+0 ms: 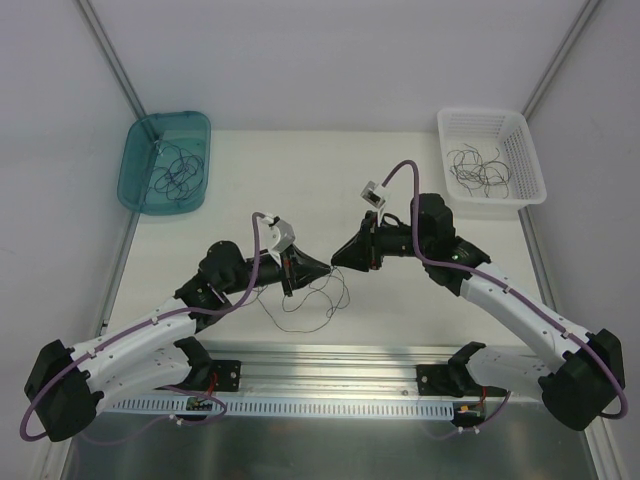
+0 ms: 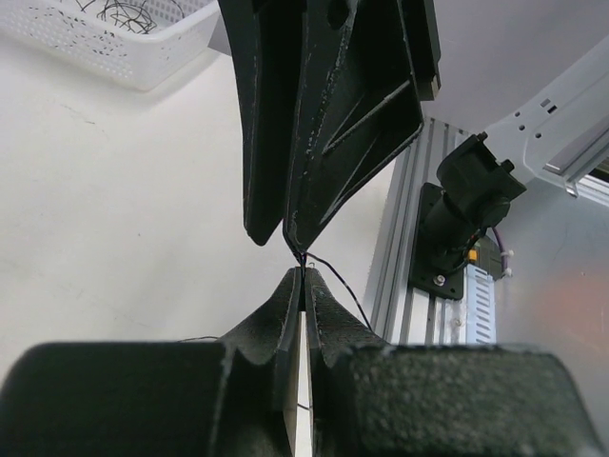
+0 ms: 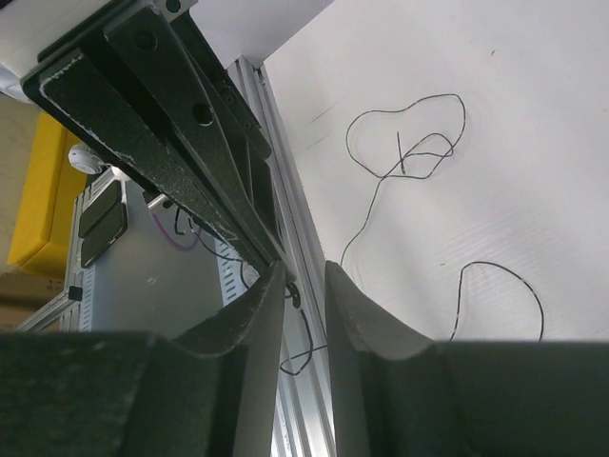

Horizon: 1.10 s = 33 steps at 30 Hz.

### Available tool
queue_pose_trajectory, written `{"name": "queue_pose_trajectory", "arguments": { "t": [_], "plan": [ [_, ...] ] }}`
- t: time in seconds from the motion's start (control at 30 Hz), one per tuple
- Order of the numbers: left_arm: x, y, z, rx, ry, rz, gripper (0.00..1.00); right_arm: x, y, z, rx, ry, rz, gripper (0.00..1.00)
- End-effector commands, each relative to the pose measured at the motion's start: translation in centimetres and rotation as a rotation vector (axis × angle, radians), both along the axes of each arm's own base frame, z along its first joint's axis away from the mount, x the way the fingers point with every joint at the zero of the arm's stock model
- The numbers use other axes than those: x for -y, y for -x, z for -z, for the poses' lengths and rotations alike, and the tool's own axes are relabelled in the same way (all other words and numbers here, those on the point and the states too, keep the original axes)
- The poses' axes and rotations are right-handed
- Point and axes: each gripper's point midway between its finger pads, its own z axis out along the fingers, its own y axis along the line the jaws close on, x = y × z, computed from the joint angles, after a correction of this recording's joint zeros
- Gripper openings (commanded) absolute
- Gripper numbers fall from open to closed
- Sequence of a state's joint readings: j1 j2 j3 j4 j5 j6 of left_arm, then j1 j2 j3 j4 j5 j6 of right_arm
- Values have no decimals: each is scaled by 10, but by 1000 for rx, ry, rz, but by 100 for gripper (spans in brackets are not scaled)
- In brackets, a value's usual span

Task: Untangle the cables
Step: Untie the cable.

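Observation:
A few thin dark cable strands lie in loose loops on the white table below both grippers. My left gripper is shut on one strand; in the left wrist view its fingertips pinch the strand, which trails right. My right gripper meets it tip to tip and is slightly open. In the right wrist view a strand loops in the gap between its fingers, not pinched. More loops lie on the table beyond.
A teal bin at the back left holds several strands. A white basket at the back right holds more; it also shows in the left wrist view. An aluminium rail runs along the near edge.

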<state>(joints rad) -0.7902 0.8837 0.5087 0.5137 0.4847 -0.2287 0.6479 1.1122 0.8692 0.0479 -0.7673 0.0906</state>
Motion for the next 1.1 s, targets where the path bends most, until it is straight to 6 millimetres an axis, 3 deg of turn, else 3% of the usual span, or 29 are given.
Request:
{"name": "queue_pose_trajectory", "arguments": {
  "t": [0.0,0.27,0.67,1.07],
  "plan": [
    [-3,-6,-17,37,65,-40,0,-5,4,-13,34,-50,-33,27],
    [-7,-10,-11,15,65,-77,0,1,4,-18,50,-43,4,28],
    [-9,-12,-20,30,101,-93,0,0,2,0,12,-8,17,27],
    [-9,-11,-18,29,104,-96,0,-1,-5,3,0,4,57,26]
  ]
}}
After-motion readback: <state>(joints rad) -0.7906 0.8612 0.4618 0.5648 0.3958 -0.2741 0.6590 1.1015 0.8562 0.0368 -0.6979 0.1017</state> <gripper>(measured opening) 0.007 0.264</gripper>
